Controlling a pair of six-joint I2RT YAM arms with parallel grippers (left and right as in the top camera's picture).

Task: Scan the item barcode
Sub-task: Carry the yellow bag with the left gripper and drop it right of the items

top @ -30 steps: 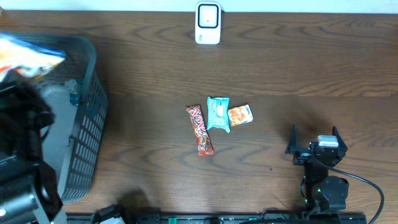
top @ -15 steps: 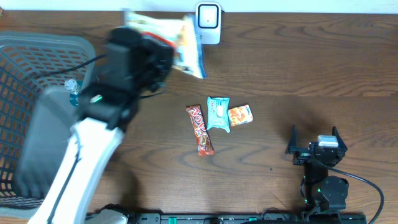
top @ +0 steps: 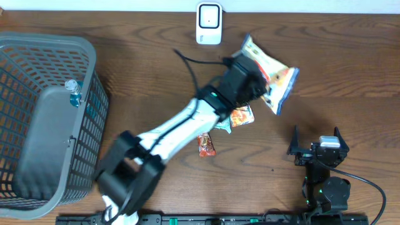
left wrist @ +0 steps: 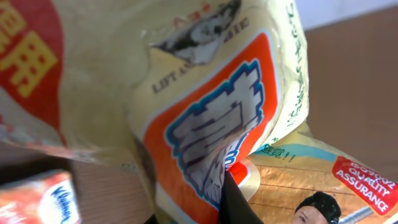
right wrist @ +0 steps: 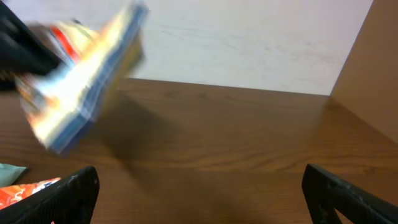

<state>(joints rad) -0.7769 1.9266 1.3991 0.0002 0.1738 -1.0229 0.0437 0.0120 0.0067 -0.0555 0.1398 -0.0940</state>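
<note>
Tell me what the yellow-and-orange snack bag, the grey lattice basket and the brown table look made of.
The yellow-and-orange snack bag looks like glossy plastic film: it creases and shines. The grey lattice basket is probably matte moulded plastic, given its even grid walls. The brown table shows wood grain with a satin finish; solid wood or laminate, I cannot tell.

The basket (top: 56,119) fills the frame's left edge; the scanner (top: 209,23) sits top centre. The bag (top: 275,72) in my left gripper (top: 257,84) hangs lower right of the scanner, up-right of the small packets (top: 241,116) at centre. My right gripper (top: 315,133) sits lower right.
</note>
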